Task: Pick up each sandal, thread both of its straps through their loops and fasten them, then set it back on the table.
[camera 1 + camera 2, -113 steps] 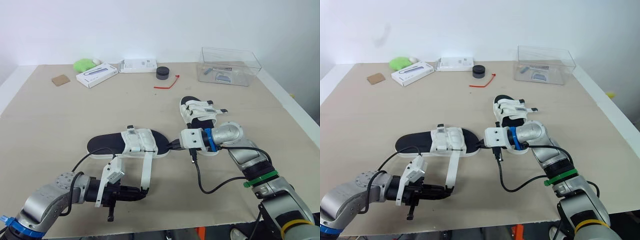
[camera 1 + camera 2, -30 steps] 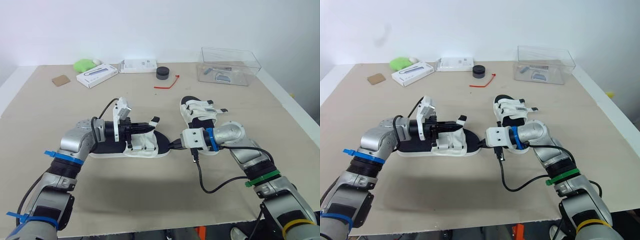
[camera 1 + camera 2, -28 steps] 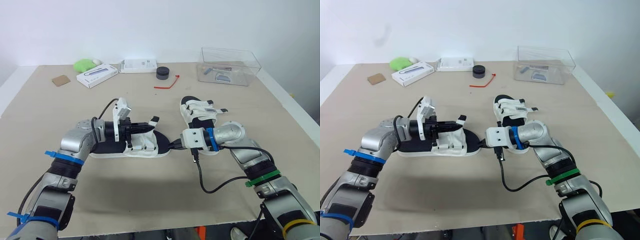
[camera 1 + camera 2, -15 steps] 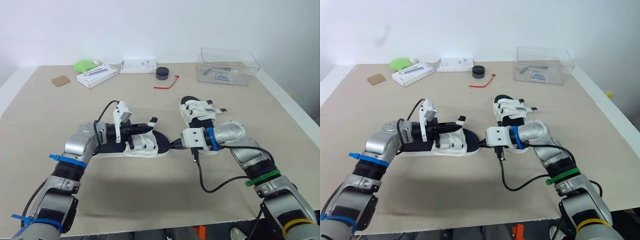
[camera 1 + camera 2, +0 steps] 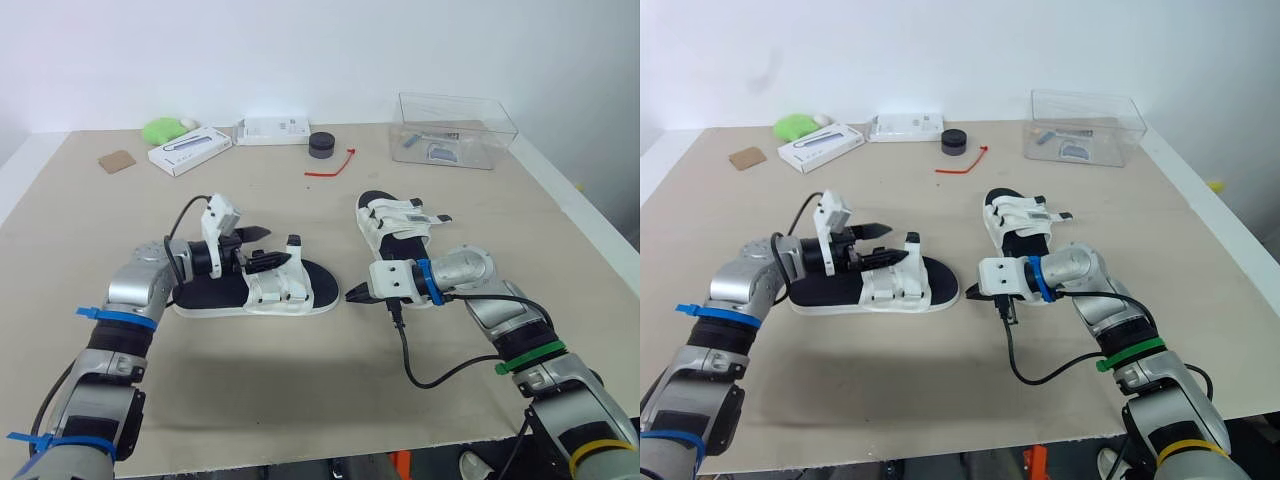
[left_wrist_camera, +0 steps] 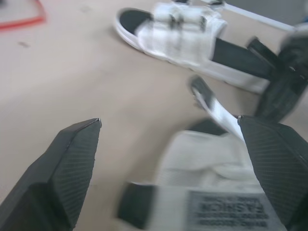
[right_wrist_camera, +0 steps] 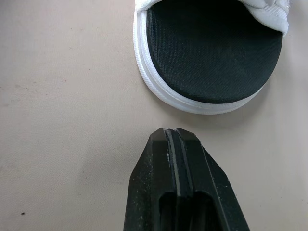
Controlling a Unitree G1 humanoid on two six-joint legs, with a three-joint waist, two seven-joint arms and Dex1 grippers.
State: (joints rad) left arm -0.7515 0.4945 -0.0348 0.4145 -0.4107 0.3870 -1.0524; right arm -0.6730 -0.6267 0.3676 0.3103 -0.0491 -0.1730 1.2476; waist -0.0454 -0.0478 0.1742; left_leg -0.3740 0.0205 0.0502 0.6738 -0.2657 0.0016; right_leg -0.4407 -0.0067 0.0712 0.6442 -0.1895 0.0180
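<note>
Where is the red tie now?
Left eye view: the red tie lies far back on the table, beside the black tin, left of the clear box.

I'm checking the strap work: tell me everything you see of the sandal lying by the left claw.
The sandal has a black footbed, a white sole rim and broad white straps over its middle. It lies flat on the table, sole down, lengthwise left to right. One black-tipped strap end sticks up. The open left claw hovers at the straps; contact is unclear. The shut right claw points at its rounded end, apart from it.
</note>
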